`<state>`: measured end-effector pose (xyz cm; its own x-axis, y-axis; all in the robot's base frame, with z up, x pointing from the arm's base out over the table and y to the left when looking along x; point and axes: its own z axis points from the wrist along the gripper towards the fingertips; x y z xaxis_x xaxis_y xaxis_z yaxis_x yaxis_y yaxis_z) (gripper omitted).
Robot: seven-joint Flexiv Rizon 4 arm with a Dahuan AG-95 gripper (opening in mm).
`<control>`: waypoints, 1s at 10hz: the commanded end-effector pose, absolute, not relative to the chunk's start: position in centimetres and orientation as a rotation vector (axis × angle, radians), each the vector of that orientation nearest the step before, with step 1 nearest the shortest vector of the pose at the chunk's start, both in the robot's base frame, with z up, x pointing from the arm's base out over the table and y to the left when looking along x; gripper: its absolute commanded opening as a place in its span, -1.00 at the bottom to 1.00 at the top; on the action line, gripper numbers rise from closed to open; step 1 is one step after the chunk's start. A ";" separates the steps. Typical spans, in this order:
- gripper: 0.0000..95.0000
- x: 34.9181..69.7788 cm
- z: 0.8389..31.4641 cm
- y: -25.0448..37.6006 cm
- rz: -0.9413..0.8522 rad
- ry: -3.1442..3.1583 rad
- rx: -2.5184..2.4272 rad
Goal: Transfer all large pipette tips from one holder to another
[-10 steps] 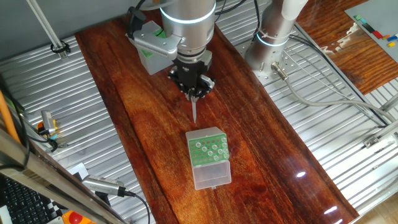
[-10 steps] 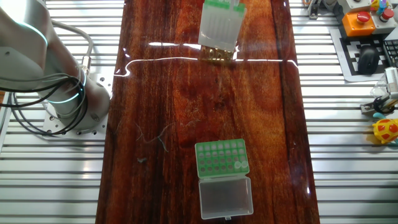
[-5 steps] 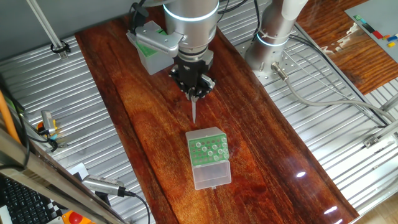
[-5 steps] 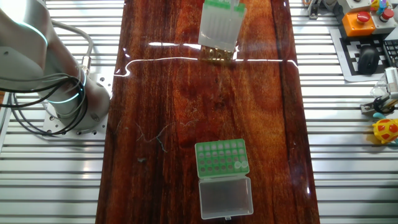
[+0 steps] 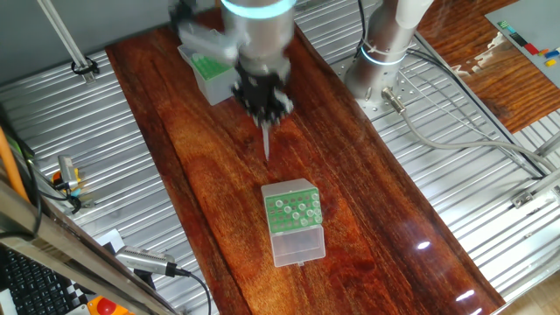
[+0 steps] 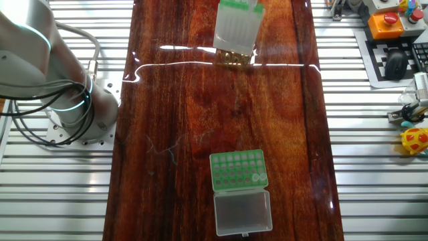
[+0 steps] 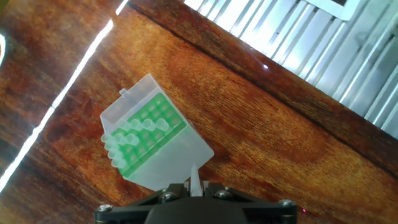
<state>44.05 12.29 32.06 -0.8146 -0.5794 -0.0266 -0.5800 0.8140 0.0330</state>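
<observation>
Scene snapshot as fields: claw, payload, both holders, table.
claw: shut on one pipette tip, above the table between the two holders; motion-blurred
pipette tip: hangs point down from the claw, clear of the wood
low green rack: some tips in it, many holes empty
clear lid: open, lying flat beside the rack
tall translucent box: near the table's end; tips along one edge of its top
table: dark wood

The blurred black two-finger gripper [image 5: 266, 112], with one long pale translucent tapered pipette tip [image 5: 266, 144] pinched in it pointing down, now sits slightly nearer the table's far-left corner and the tall whitish green-topped box [image 5: 203, 72] than before.
</observation>
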 end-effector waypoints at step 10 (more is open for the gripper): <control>-1.00 42.6 34.0 0.6 0.012 2.976 -0.942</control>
